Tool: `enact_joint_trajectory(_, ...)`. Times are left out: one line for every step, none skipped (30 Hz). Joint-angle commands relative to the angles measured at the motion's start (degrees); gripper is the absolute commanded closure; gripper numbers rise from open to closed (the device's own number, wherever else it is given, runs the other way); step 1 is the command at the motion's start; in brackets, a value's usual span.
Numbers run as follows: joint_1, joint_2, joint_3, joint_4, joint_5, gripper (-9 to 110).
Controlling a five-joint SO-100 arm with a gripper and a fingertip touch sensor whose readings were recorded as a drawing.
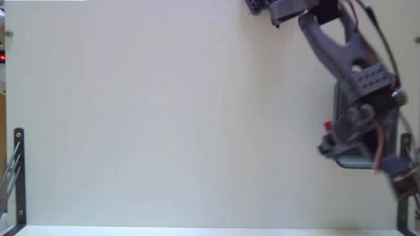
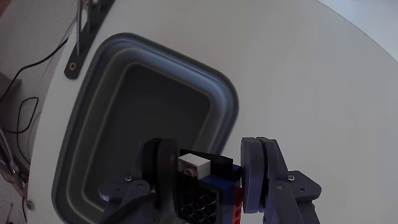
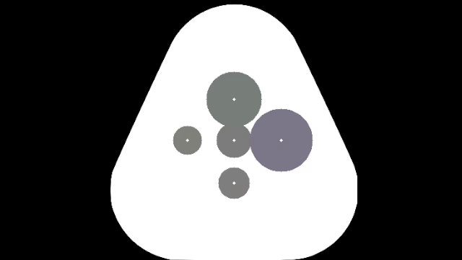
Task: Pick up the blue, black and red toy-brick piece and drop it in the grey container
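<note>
Gripper pinches toy-brick piece between two fingers, one on each side. Piece is black with white bit on top, blue and red at lower edge. In wrist view it hangs above near rim of grey container, lifted off table. Container inside is dark, nothing seen in it. Black bracket and thin wires beside container's far side. In fixed view, arm covers most of container; red spot shows by gripper.
</note>
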Motion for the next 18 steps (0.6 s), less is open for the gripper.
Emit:
enact_joint_trajectory(-3.28, 6.31, 0.81, -1.00, 0.18, 53)
enact_joint_trajectory(-4.05, 6.53, 1.05, -1.02, 0.18, 53)
enact_joint_trajectory(-4.57, 6.67, 1.21, -1.04, 0.18, 53)
enact_joint_trajectory(-5.26, 6.86, 1.42, -1.06, 0.18, 53)
enact_joint_trajectory(-5.90, 7.04, 1.62, -1.08, 0.18, 53)
enact_joint_trajectory(-6.30, 7.15, 1.75, -1.10, 0.18, 53)
enact_joint_trajectory(-6.86, 7.30, 1.92, -1.12, 0.18, 53)
enact_joint_trajectory(-7.33, 7.43, 2.07, -1.13, 0.18, 53)
enact_joint_trajectory(-7.61, 7.51, 2.15, -1.14, 0.18, 53)
enact_joint_trajectory(-7.99, 7.61, 2.27, -1.15, 0.18, 53)
enact_joint_trajectory(-8.31, 7.70, 2.37, -1.16, 0.18, 53)
enact_joint_trajectory(-8.48, 7.75, 2.42, -1.17, 0.18, 53)
enact_joint_trajectory(-8.67, 7.80, 2.48, -1.18, 0.18, 53)
enact_joint_trajectory(-8.79, 7.83, 2.52, -1.18, 0.18, 53)
enact_joint_trajectory(-8.83, 7.84, 2.53, -1.18, 0.18, 53)
enact_joint_trajectory(-8.84, 7.85, 2.53, -1.18, 0.18, 53)
enact_joint_trajectory(-8.84, 7.85, 2.53, -1.18, 0.18, 53)
enact_joint_trajectory(-8.84, 7.85, 2.53, -1.18, 0.18, 53)
